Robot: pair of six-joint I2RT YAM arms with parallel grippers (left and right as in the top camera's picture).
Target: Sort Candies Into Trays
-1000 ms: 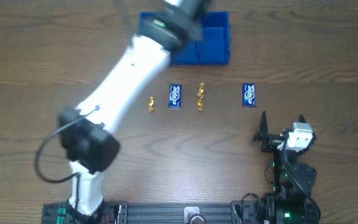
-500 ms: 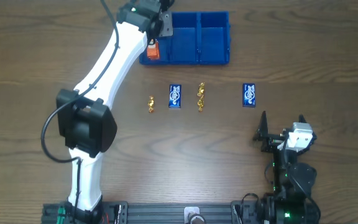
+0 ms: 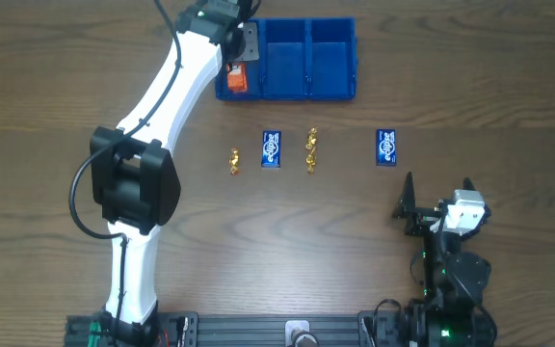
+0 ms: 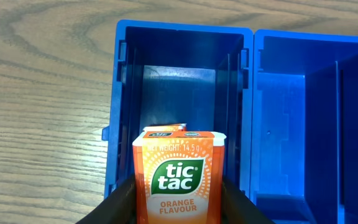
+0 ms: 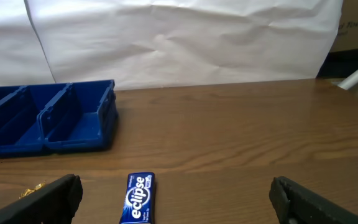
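Pinching an orange candy box (image 4: 179, 177) upright between its fingers, the left pincer (image 4: 178, 208) hangs over the leftmost compartment of the blue tray (image 4: 248, 112). The box bottom is down inside that compartment's walls; can't tell if it touches the floor. A second orange edge peeks out just behind the box, too hidden to identify. The tray sits at the far side of the wooden surface (image 3: 509, 106), and its other two compartments hold nothing. Four loose items lie in a row nearer the arm bases: small gold candy (image 3: 234, 161), blue mint pack (image 3: 272, 148), gold candy pair (image 3: 311, 149), then well apart a second blue pack (image 3: 386, 147). The right pincer (image 3: 437, 185) sits low near its base, fingers spread wide, gripping nothing, with the second blue pack just ahead of it.
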